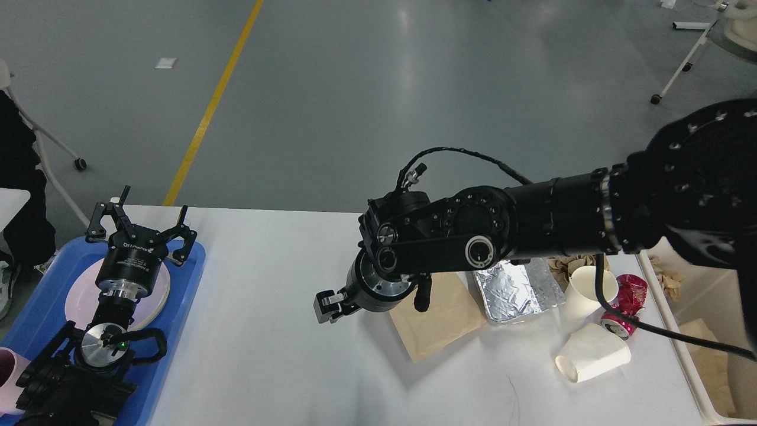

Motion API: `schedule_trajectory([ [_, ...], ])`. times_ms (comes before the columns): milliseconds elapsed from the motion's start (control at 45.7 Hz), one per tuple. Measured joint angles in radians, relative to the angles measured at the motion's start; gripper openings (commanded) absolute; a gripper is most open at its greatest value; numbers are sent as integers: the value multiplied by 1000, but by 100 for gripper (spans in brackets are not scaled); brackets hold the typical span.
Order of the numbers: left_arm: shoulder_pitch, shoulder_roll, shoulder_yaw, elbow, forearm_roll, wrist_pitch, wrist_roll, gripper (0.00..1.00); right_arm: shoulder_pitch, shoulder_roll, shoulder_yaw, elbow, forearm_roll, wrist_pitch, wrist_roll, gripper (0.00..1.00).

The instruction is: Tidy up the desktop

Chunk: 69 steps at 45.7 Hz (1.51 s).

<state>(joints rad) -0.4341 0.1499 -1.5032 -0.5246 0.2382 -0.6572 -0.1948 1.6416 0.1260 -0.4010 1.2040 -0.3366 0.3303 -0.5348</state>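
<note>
White lettering on the black body of the left gripper (141,228) is too small to read with certainty, and no other writing can be made out. That gripper points away from the camera above a blue tray (186,284) at the counter's left end, its fingers spread wide and holding nothing, with a pale plate (80,299) beneath it. The right arm reaches in from the right and bends down over the middle of the white counter (266,331). The right gripper (329,306) is open. Just beside it lie a brown paper bag (434,328), a foil tray (514,293), an upright paper cup (582,293), a tipped paper cup (594,359) and a crushed red can (624,305). A cream bin (704,355) stands at the counter's right edge.
</note>
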Motion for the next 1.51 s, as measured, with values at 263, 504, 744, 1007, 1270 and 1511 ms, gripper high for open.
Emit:
schedule_trajectory([
  [263,0,-1,0,0,0,-1,0,96,-199,82,-48,-157,-58,-76,-78,69],
  [504,0,-1,0,0,1,-1,0,96,-251,86,-117,-242,-83,-97,-80,69],
  [744,0,-1,0,0,1,-1,0,96,-300,83,-128,-272,-85,-123,-78,64],
  [1007,0,-1,0,0,1,-1,0,96,-372,81,-128,-304,-88,-128,-76,18],
  [1270,0,-1,0,0,0,-1,0,96,-399,82,-126,-316,-55,-135,-72,0],
  [1511,0,-1,0,0,0,-1,0,96,-368,81,-126,-268,-47,-189,-69,0],
])
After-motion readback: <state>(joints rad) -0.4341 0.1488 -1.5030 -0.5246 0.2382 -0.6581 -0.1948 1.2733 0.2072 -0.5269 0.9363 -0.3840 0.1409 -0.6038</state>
